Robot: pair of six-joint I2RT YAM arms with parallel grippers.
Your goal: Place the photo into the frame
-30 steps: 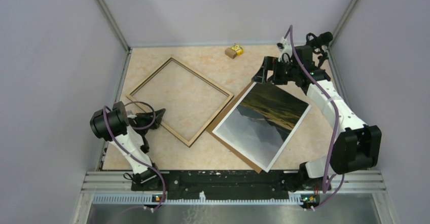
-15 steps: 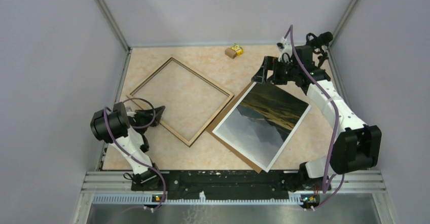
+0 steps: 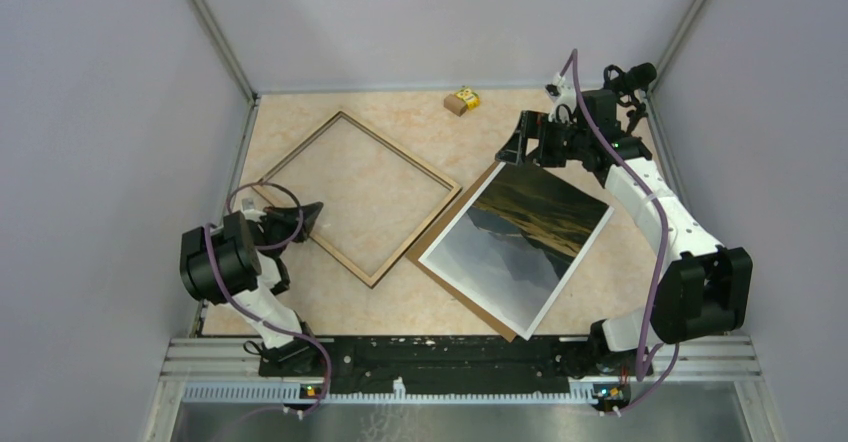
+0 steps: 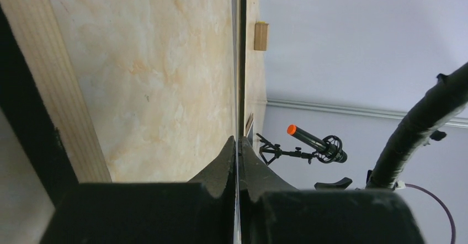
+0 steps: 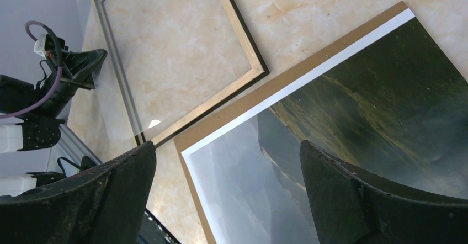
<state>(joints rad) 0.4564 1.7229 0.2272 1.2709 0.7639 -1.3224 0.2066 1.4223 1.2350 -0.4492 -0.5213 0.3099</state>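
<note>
Bare table (image 3: pixel 330 302) is noted along the frame's near side, and passage there is open. The ground to the frame's right is taken up by the photo (image 3: pixel 520 242), laid on a backing board (image 5: pixel 290 77) just beside the frame's right corner. The frame's left corner is blocked by the left gripper (image 3: pixel 316 208), closed on a thin clear sheet (image 4: pixel 238 62). A small box (image 3: pixel 461 100) is set well beyond the frame's far side.

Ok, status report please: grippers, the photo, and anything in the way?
Left gripper shut on edge of clear pane. Right gripper open, over photo. Photo on backing board, beside frame, not in. Pane overlaps frame opening.
</note>
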